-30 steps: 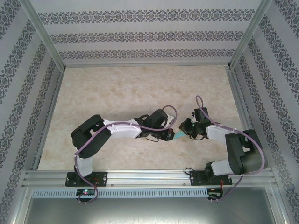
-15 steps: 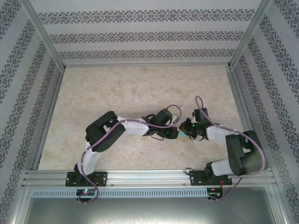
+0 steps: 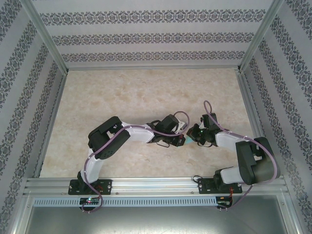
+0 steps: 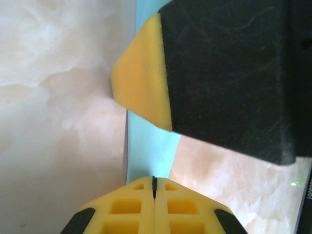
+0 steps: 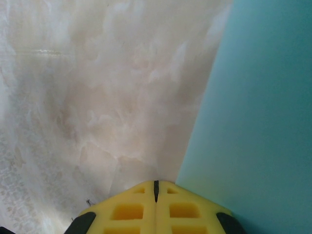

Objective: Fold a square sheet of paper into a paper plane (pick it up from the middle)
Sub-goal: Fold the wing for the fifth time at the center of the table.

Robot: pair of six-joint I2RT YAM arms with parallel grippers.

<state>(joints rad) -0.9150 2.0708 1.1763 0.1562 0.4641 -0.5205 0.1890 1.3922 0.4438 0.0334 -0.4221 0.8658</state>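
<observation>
No text, label, brand or number can be read. A dark part at the right edge of the left wrist view carries a line of tiny pale print, too small and cut off to make out. The walls bear ornamental bands, not lettering.

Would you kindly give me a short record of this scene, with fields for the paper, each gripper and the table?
paper: light cyan, plain, between the tips of the two arms, near the middle of the table
left gripper: shut, tip at the paper's edge
right gripper: shut, tip at the paper's edge, close to the left one
grip on paper: left yes, cannot tell for the right
table: pale marbled top
</observation>
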